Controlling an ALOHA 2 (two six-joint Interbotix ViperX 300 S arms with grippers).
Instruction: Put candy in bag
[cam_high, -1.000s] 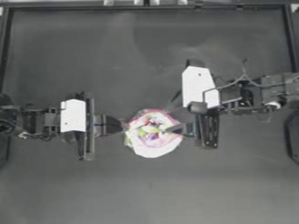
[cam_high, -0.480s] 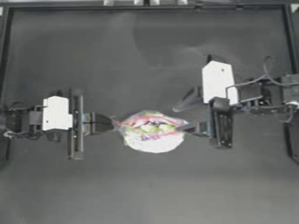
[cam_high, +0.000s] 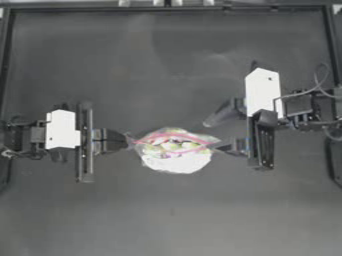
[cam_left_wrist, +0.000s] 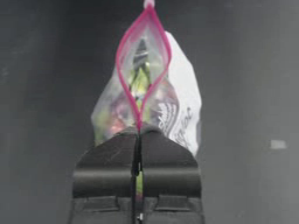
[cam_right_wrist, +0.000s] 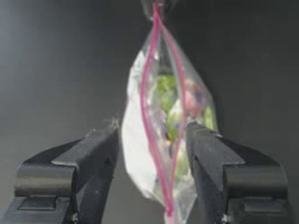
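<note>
I see bare table (cam_high: 167, 60) filling the upper half and the bottom of the frame. The bag (cam_high: 175, 150) rests at center, pink mouth slightly parted. My left gripper (cam_high: 127, 141) is clenched on its left corner; my right gripper (cam_high: 224, 145) stands released around its right end. I can see candy in the bag.

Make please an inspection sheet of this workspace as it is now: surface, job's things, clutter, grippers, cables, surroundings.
Surface: dark table, bare.
Job's things: bag at table centre, pink seal strip parted, colourful sweets inside; a separate candy outside the bag: nothing seen.
Clutter: nothing seen.
Grippers: left gripper shut on the bag's left end; right gripper open, jaws either side of the bag's right end.
Cables: thin cable by the right arm.
Surroundings: frame rail along the far edge.
</note>
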